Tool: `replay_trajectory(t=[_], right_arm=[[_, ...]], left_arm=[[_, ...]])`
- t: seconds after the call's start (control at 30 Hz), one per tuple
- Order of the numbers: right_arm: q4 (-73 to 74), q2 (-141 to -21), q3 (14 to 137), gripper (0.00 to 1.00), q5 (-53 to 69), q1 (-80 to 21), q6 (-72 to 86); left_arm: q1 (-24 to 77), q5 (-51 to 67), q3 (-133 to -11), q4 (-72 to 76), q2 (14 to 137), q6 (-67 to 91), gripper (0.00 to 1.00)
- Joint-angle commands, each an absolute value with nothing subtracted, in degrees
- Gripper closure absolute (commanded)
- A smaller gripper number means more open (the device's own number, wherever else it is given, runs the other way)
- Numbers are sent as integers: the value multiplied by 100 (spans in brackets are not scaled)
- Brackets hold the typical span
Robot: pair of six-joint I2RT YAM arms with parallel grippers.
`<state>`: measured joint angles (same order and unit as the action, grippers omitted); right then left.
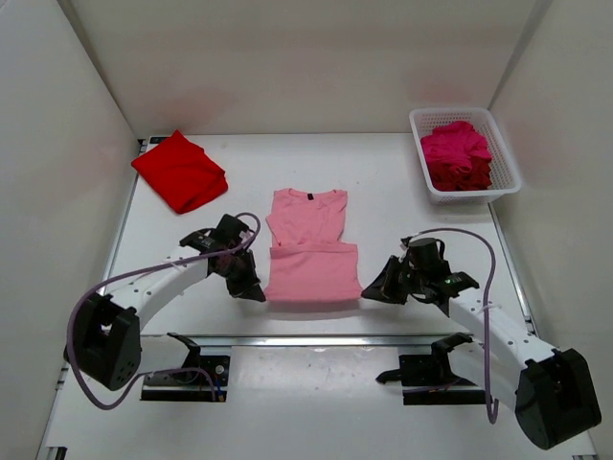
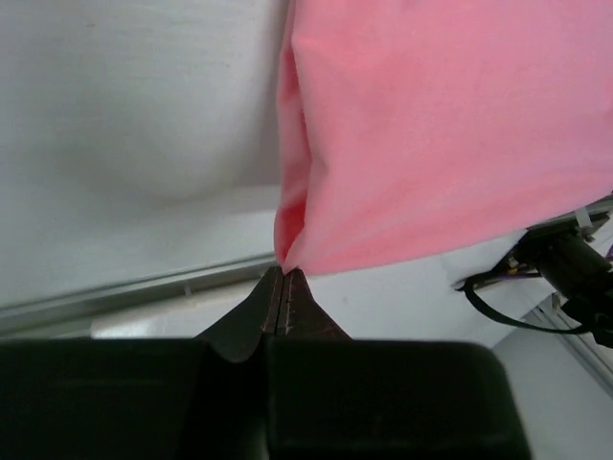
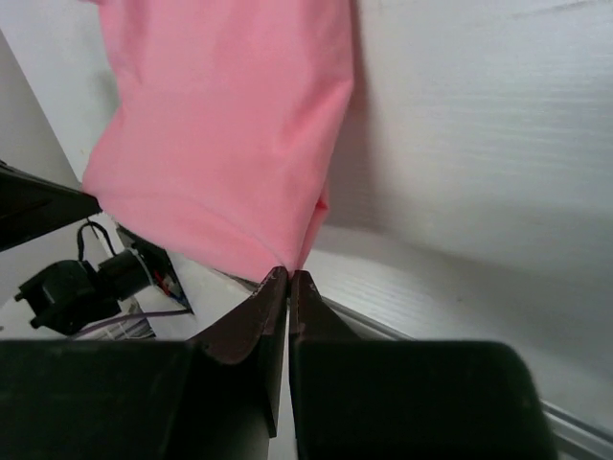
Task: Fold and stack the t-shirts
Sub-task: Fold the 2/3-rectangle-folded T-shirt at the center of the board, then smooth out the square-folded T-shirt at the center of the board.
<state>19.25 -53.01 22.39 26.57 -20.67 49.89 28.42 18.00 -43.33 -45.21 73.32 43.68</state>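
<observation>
Both pincers are clamped tight on the near corners of the light pink t-shirt (image 1: 308, 264), with the left pincer (image 1: 253, 287) and right pincer (image 1: 374, 290) each nipping only a sliver of cloth (the wrist views show the hem just meeting the tips). The shirt is mid-worktop (image 1: 402, 206), its near edge held up off the table, collar away from the arms. Raising both corners level and together should carry the hem toward the collar without skew. Open room lies ahead. A folded bright red t-shirt (image 1: 180, 171) sits far left, and the basket (image 1: 450, 111) holding a magenta t-shirt (image 1: 458, 151) far right.
</observation>
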Motion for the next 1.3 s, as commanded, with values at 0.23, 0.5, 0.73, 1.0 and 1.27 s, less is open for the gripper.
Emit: replay_trajectory(t=[0.23,0.5,0.73,1.0,1.27], right_arm=[[2653,-7967,6094,100,2794,-1311,3535],[2953,-10736,9024,100,2803,-1108,3111],[3691,-12785,11792,100,2742,-1222,2935],[3709,-13790,12972,94,3137,-1187,3207],[3963,-13290,13123,70,3023,-1037,2998]], left_arm=[[2295,1002,-7257,-5416,8391,3867,100],[1819,608,-9295,-5123,10229,4017,100],[1486,238,-10406,-5396,11487,4052,100],[1160,27,-10405,-5132,11847,4289,96],[958,562,-11214,-4886,12120,4272,35]])
